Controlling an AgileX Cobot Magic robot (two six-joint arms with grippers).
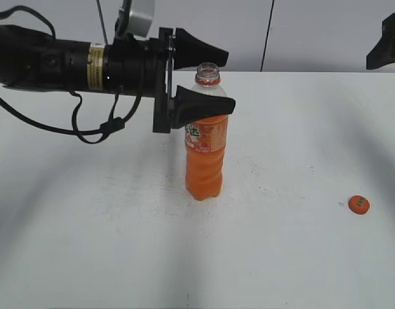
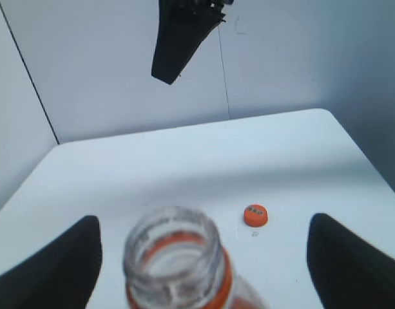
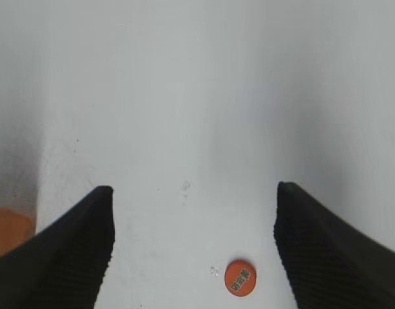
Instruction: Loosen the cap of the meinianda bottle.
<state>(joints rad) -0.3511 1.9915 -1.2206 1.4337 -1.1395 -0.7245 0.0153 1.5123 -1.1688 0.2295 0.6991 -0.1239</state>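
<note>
The meinianda bottle [image 1: 204, 154] stands upright mid-table, its mouth open with no cap on it; its orange neck ring shows. In the left wrist view its clear mouth [image 2: 173, 257] is close and blurred. The small orange cap [image 1: 359, 205] lies flat on the table to the right, apart from the bottle; it also shows in the left wrist view [image 2: 255, 215] and the right wrist view [image 3: 240, 277]. My left gripper [image 1: 213, 80] is open, its fingers on either side of the bottle's neck without touching it. My right gripper [image 3: 194, 248] is open and empty, high above the cap.
The white table [image 1: 287, 257] meets a pale wall at the back. The right arm's black fingers [image 1: 385, 42] hang at the upper right edge of the exterior view and show in the left wrist view [image 2: 181, 38].
</note>
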